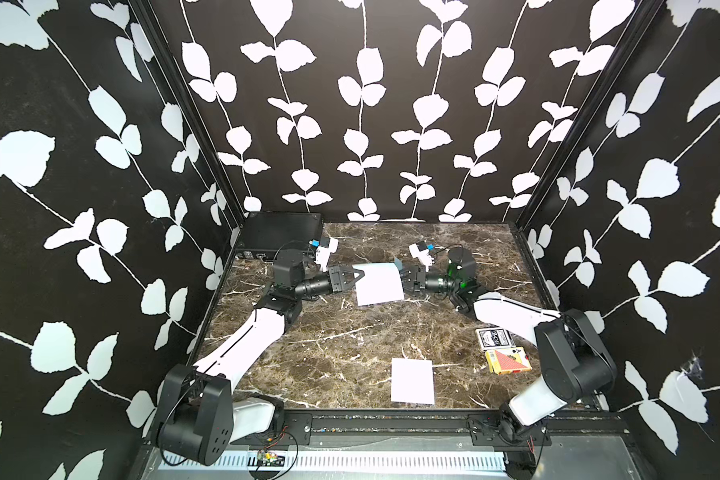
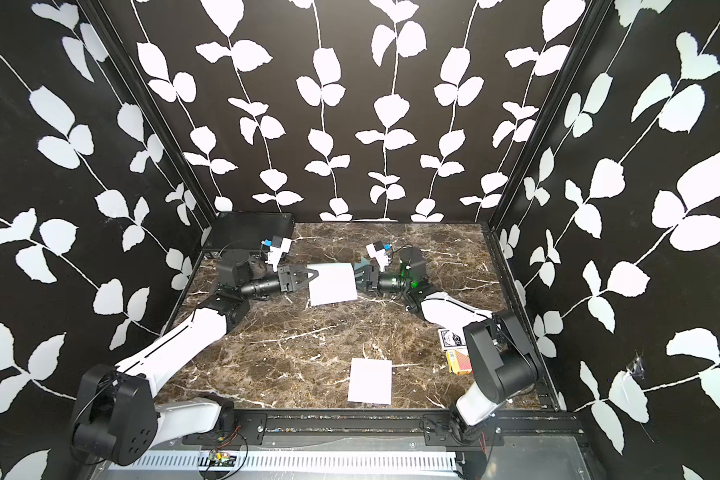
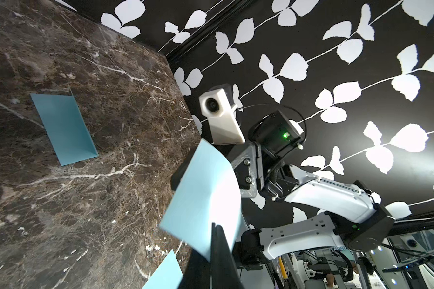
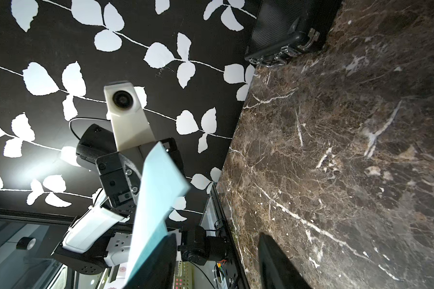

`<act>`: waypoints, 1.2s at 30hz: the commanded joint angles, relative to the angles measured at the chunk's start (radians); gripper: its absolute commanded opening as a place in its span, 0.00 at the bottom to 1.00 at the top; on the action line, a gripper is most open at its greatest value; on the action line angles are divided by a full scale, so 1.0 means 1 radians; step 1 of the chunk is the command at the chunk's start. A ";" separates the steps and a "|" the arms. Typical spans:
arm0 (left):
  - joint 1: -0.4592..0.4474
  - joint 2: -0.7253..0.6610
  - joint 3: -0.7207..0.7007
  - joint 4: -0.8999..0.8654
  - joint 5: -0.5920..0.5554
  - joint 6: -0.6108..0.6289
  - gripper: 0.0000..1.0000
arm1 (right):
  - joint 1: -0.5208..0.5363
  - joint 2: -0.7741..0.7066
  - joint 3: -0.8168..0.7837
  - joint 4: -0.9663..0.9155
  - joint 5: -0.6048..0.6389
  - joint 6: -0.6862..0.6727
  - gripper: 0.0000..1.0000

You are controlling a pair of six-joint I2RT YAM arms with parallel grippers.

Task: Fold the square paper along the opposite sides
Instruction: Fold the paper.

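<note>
Nearest me lies a spare sheet (image 1: pixel 412 381). Left hand (image 1: pixel 360 274) clamps the paper (image 1: pixel 379 286); right hand (image 1: pixel 403 279) gapes, gripping nothing. I should align opposite edges before creasing.

Both top views look down from six o'clock, sharing the table (image 1: pixel 329 345); wrist views face each other closely across the paper (image 3: pixel 206 190).

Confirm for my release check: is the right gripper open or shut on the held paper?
Open. The right gripper shows fingers well apart in its wrist view, the paper at only one.
</note>
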 commanded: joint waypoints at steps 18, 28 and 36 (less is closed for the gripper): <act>-0.011 -0.015 0.019 -0.074 -0.010 0.070 0.00 | -0.030 -0.012 0.076 -0.065 -0.036 -0.056 0.62; -0.009 0.000 0.028 -0.085 -0.013 0.081 0.00 | -0.029 -0.115 -0.008 -0.154 -0.027 -0.134 0.62; -0.010 -0.015 0.022 -0.083 -0.010 0.076 0.00 | -0.028 -0.139 0.016 -0.410 0.029 -0.325 0.61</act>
